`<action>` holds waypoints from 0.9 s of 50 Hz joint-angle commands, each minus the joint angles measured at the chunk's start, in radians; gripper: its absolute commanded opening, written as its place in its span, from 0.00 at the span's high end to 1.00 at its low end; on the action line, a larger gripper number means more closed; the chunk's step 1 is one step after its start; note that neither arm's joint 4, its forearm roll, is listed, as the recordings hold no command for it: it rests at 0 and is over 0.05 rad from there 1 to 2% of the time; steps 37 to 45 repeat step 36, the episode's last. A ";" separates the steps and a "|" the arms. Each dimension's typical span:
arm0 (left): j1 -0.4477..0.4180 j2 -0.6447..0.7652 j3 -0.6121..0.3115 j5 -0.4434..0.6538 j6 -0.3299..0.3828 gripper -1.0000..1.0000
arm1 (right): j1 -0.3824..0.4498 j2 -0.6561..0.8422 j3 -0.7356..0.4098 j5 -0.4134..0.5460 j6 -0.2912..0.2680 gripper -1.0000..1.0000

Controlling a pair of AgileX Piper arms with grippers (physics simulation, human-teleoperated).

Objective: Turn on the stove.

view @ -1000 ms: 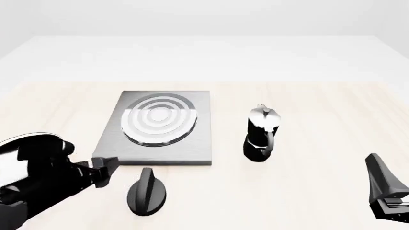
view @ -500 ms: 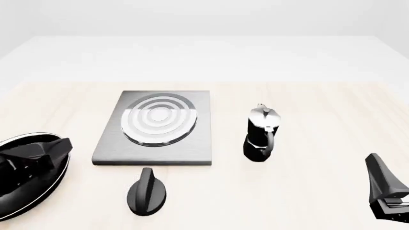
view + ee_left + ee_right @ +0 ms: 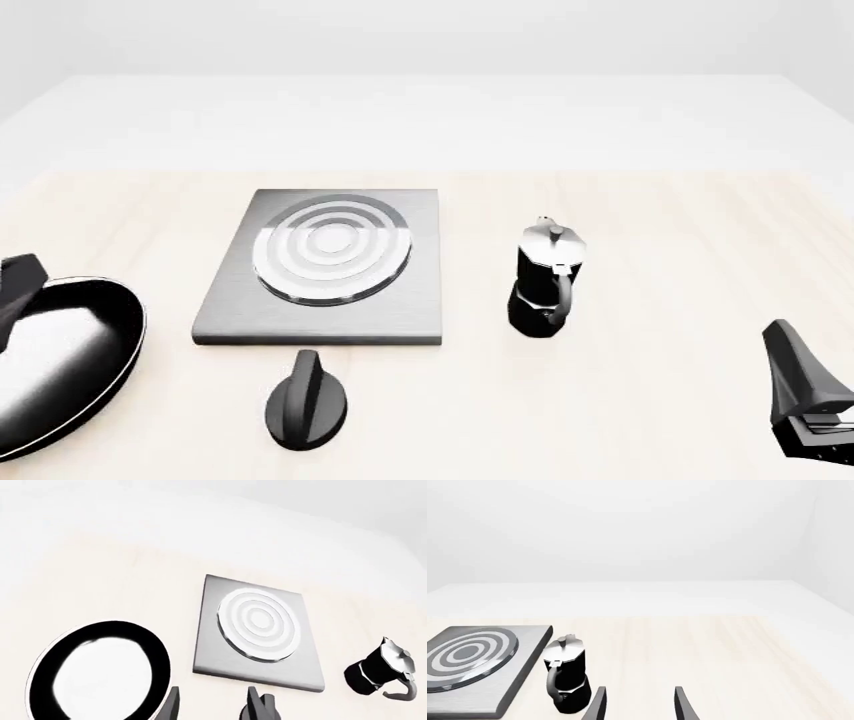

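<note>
Stove (image 3: 327, 270) flat on tabletop (image 3: 641, 230), centre-left; knob (image 3: 307, 400) just in front of it, untouched. Moka pot (image 3: 545, 280) right of stove, frying pan (image 3: 60, 360) left. Left gripper (image 3: 212, 705) raised over pan-knob area, jaws spread, empty. Right gripper (image 3: 637, 705) low at near right, level, jaws spread, empty.

- Frying pan (image 3: 60, 365): cut by front view's left edge; handle unseen.
- Left gripper (image 3: 16, 285): only a sliver at left edge.
- Right gripper (image 3: 807, 405): cropped at the corner.
- Knob (image 3: 261, 711): mostly below left wrist frame.
</note>
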 commanded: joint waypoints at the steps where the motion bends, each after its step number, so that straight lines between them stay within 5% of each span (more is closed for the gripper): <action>1: 0.070 -0.031 -0.089 0.067 0.018 0.00 | 0.000 0.000 0.000 0.000 0.000 0.00; 45: 0.253 -0.099 -0.204 0.189 0.038 0.00 | 0.000 0.000 0.000 0.000 0.000 0.00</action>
